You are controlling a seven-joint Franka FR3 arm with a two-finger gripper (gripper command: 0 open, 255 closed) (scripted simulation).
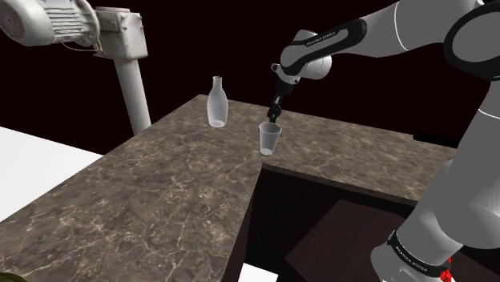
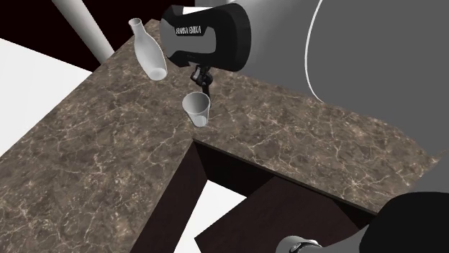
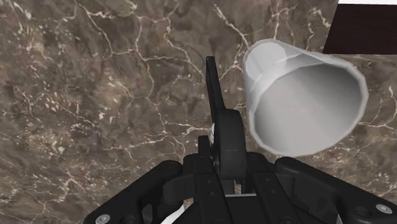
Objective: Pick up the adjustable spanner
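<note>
claw (image 3: pixel 224 151) grips one black spanner (image 3: pixel 214 86) beside one white cup (image 3: pixel 305 95); one bottle (image 1: pixel 216 102) on marble counter (image 1: pixel 160 192).

Adjustable spanner (image 3: pixel 218 105): one item, black all over, with a slim straight shaft that widens to a broader end. It is clasped at the broad end between the two fingers of the claw (image 3: pixel 222 149), and the slim end runs straight out beyond the fingertips along the claw's own line. It is held over the brown marbled table (image 3: pixel 95 95), apparently clear of the surface, just beside the white cup (image 3: pixel 305 102).
</note>
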